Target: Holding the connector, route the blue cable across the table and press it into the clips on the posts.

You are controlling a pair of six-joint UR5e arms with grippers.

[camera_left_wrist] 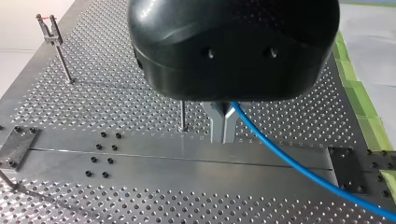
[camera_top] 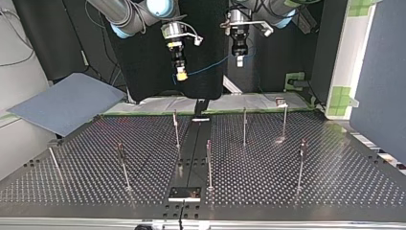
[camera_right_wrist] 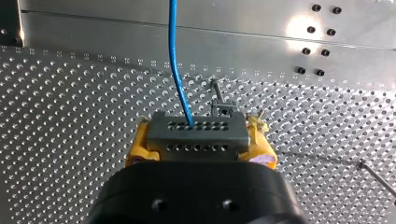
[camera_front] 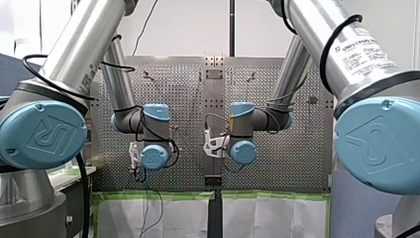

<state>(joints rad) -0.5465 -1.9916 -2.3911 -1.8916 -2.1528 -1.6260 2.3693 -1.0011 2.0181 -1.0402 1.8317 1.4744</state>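
Grey connector [camera_right_wrist: 197, 132] with two hole rows trails a blue cable [camera_right_wrist: 176, 56].

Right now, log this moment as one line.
right gripper shut on connector | left gripper shut on blue cable | cable slung between them, above table | clips hold no cable

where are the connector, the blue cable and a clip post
connector [camera_right_wrist: 198, 133]: right wrist view, middle of its grey holed face
blue cable [camera_right_wrist: 173, 46]: right wrist view, the stretch ahead of the connector
clip post [camera_left_wrist: 63, 63]: left wrist view, its thin shaft below the clip
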